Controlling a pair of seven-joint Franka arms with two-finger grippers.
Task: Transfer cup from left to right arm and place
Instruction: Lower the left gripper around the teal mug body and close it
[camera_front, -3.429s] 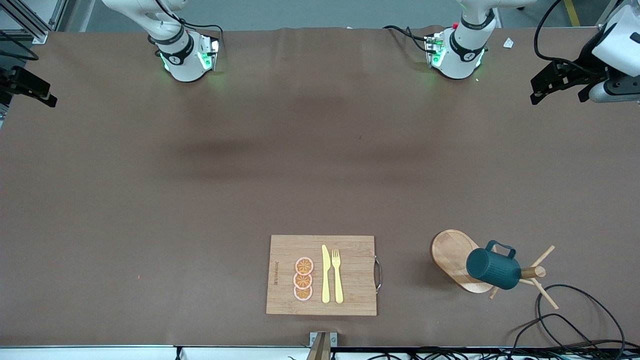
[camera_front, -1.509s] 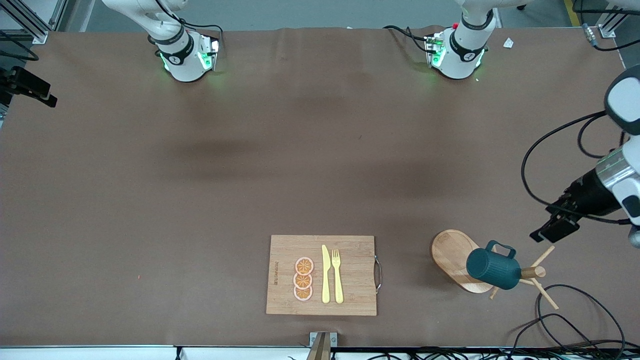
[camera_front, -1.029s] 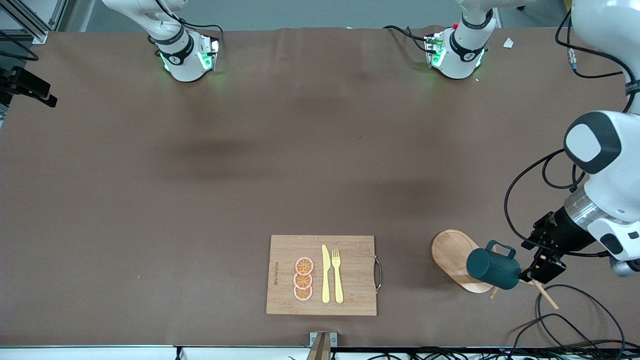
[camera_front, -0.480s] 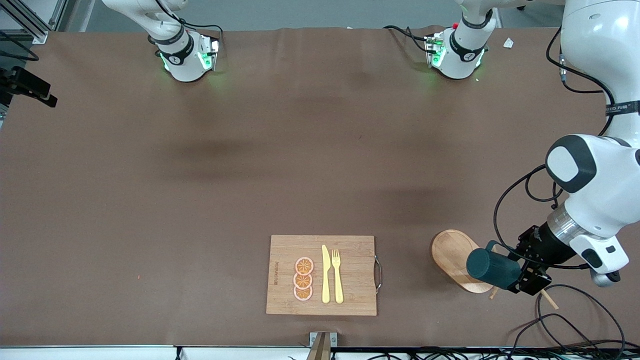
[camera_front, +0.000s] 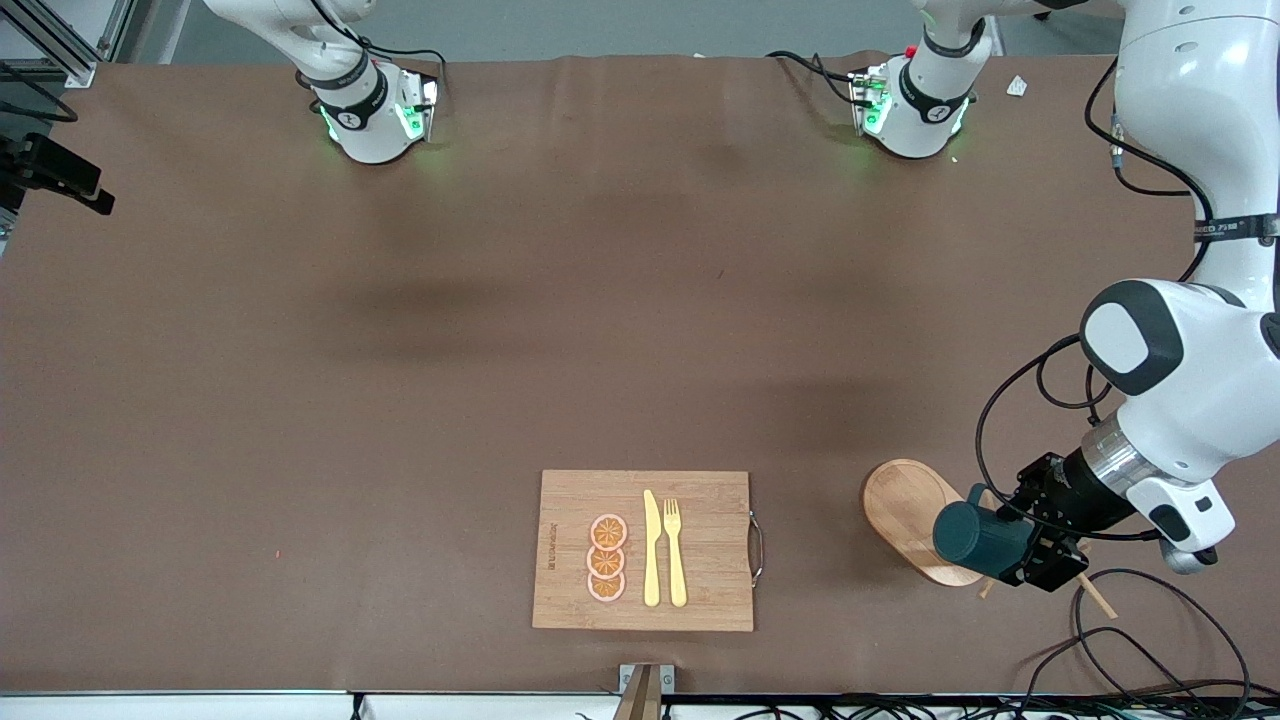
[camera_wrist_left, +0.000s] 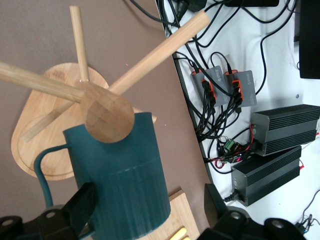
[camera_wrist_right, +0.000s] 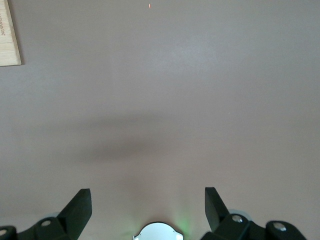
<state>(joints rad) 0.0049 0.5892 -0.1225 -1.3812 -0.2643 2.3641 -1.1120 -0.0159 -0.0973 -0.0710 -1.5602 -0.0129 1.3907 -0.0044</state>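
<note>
The cup (camera_front: 980, 538) hangs sideways on a peg (camera_wrist_left: 108, 115) (handle up).

Front view: high above the table (camera_front: 400, 350), facing both arm bases, taking in the whole surface. Left wrist view: very close, looking out between spread fingers (camera_wrist_left: 82, 205) at the cup (camera_wrist_left: 122, 185) on its wooden rack (camera_wrist_left: 107, 112), both also seen small in the front view. Right wrist view: straight down between spread fingers (camera_wrist_right: 77, 205) onto bare table, a board corner (camera_wrist_right: 9, 35) at the edge.

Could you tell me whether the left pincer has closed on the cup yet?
Not yet: the left pincer is open, its fingers flanking the cup.
</note>
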